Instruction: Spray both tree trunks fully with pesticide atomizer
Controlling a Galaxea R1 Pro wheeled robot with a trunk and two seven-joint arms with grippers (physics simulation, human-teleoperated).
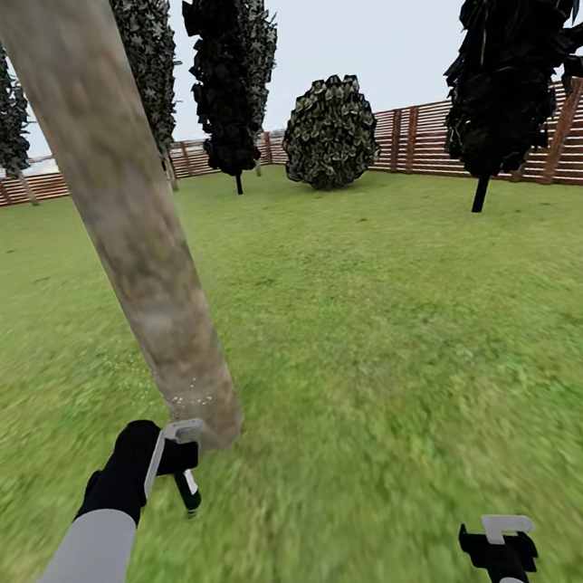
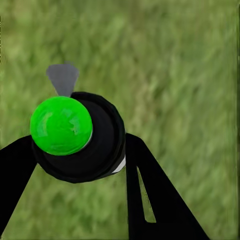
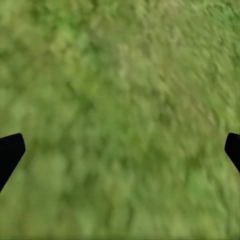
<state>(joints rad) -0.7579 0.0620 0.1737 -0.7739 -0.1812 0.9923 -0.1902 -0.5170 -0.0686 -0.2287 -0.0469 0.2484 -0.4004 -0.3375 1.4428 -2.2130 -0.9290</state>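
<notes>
Left hand [image 1: 178, 465] clamping black green-capped pesticide atomizer [image 2: 80, 137], right hand [image 1: 499, 547] spread, empty

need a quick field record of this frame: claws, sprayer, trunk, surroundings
left claw: shut on the pesticide atomizer, low beside the foot of the trunk
pesticide atomizer: black body with a green cap, held between the left fingers
tree trunk: thick, pale mottled, leaning; faint white specks near its base
right claw: open, holding nothing, over the lawn
lawn: green grass
fence: brown wooden slats along the far edge
background: dark narrow trees, round bush
</notes>
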